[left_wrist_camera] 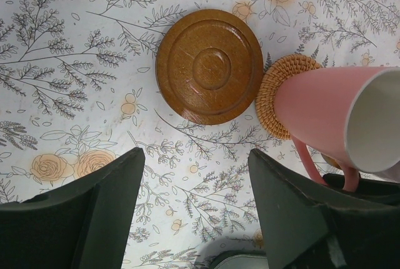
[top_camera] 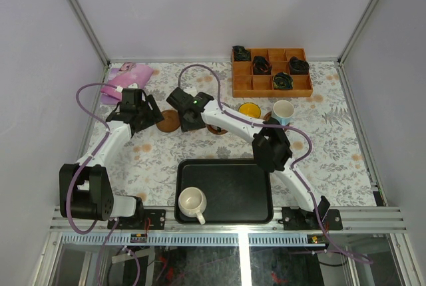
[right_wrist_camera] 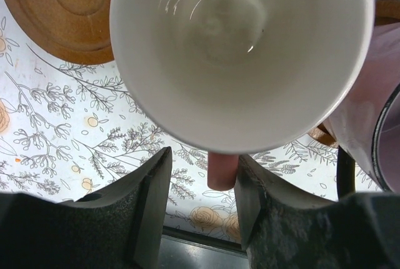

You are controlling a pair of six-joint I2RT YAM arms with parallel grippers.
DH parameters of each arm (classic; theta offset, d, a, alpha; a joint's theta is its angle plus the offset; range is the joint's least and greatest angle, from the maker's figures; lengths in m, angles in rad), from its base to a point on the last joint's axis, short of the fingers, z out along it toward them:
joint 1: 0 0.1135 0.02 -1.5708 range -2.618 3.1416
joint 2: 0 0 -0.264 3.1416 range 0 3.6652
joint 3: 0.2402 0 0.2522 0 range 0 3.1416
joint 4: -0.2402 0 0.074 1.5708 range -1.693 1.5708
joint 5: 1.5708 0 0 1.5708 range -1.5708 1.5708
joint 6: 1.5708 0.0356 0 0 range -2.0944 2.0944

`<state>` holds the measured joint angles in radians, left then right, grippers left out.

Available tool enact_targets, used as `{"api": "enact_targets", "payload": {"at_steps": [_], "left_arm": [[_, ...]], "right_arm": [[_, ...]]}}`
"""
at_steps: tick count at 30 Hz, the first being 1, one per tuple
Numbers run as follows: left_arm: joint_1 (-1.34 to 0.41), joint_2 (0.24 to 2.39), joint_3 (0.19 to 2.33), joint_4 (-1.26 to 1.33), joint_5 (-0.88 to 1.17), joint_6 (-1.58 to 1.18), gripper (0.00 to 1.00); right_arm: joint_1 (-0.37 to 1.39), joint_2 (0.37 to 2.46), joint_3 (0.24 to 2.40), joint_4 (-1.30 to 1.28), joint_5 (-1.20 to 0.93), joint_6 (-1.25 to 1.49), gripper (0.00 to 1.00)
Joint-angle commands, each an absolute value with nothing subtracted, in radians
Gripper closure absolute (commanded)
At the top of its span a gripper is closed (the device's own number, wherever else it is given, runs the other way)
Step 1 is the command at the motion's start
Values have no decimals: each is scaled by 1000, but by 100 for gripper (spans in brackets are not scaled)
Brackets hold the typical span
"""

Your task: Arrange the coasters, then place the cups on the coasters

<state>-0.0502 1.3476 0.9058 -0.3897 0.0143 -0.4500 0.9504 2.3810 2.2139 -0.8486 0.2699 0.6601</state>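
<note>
My right gripper (right_wrist_camera: 201, 162) is open around the pink handle (right_wrist_camera: 222, 170) of a pink cup (right_wrist_camera: 240, 50). There is a gap on the handle's left side, and the right finger lies close against it. A dark wood coaster (right_wrist_camera: 62, 12) lies beyond the cup, and a mauve cup (right_wrist_camera: 369, 109) stands to its right. My left gripper (left_wrist_camera: 195, 156) hangs open over bare cloth. Ahead of it lie the wood coaster (left_wrist_camera: 209, 65) and a woven coaster (left_wrist_camera: 278, 91) bearing the pink cup (left_wrist_camera: 337, 112). A yellow cup (top_camera: 249, 110) and a blue-handled white cup (top_camera: 283, 111) stand mid-table. A cream cup (top_camera: 193, 201) sits in the tray.
A black tray (top_camera: 229, 179) lies at the near edge between the arm bases. An orange compartment box (top_camera: 271, 72) with dark bundles stands at the back right. A pink cloth (top_camera: 125, 76) lies at the back left. Both wrists crowd together near the wood coaster (top_camera: 170, 121).
</note>
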Motion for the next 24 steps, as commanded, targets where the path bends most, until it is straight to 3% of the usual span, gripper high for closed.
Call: {"api": "enact_targets", "payload": {"at_steps": [1, 20, 24], "left_arm": [[-44, 1340, 912, -356, 20, -434, 32], [-44, 1327, 911, -363, 27, -437, 30], [-44, 1315, 918, -374, 39, -436, 26]], "right_arm": [[968, 2300, 2202, -833, 263, 637, 50], [978, 2295, 2197, -833, 246, 627, 52], [979, 2281, 2182, -841, 247, 625, 48]]}}
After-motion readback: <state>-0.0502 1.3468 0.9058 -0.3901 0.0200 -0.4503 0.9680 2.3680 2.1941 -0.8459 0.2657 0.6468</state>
